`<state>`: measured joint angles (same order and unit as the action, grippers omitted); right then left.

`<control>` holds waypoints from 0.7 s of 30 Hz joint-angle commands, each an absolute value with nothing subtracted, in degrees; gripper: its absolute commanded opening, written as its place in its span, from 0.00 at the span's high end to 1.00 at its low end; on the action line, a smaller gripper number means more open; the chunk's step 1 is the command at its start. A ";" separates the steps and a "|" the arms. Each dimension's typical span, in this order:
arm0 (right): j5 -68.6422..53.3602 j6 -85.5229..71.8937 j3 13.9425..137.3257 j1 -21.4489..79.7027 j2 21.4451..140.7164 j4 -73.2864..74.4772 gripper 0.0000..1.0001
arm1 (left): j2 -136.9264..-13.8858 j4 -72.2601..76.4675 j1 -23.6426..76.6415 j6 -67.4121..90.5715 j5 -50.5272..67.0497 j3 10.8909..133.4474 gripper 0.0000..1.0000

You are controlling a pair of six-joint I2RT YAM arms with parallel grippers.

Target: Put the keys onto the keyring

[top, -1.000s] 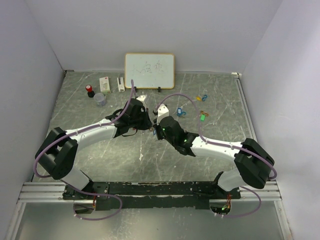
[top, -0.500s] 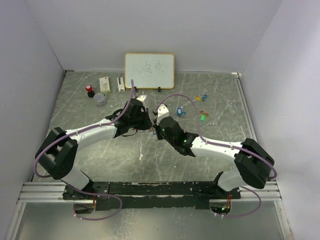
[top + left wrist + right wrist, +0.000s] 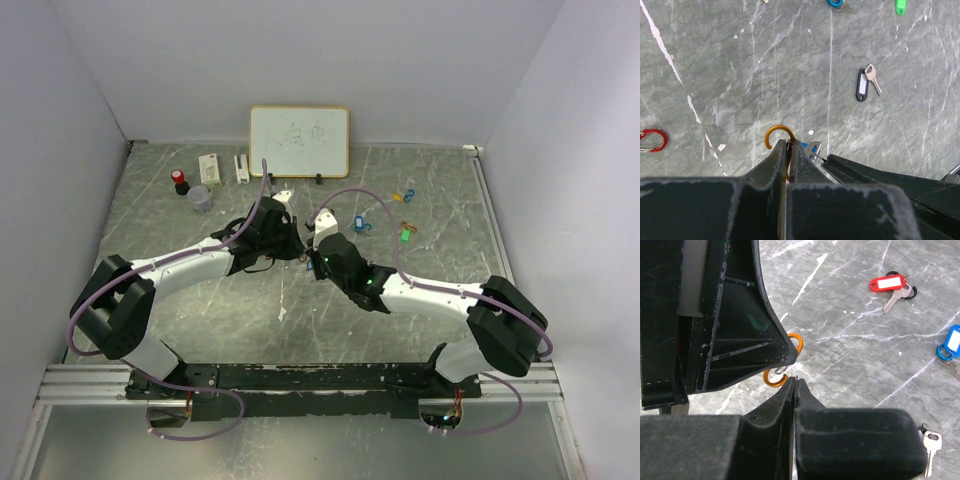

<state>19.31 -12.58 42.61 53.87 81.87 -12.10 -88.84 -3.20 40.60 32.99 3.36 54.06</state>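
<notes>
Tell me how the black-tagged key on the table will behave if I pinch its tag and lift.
The silver key joins the black tag only at one end, so it would probably dangle and swing. Both look small and thin, likely light. Lying flat on the smooth tabletop, the tag may skid before it lifts.

Closed right claw [image 3: 792,381] just beside orange clip [image 3: 766,378], red-tagged key [image 3: 887,283] beyond.
</notes>
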 commanded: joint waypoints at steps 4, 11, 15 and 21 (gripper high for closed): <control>19.89 -11.73 42.93 54.24 82.57 -13.17 1.00 | -87.42 -1.17 40.89 32.18 5.42 54.98 0.93; 19.86 -11.68 42.98 54.23 82.40 -13.27 1.00 | -87.87 -0.80 40.96 31.98 6.32 54.98 0.93; 19.70 -11.52 43.06 54.27 82.44 -13.21 1.00 | -87.97 -0.64 41.00 31.81 6.62 55.08 0.93; 19.68 -11.39 43.15 54.23 82.35 -13.18 1.00 | -88.35 -0.94 41.13 31.62 6.89 55.11 0.93</control>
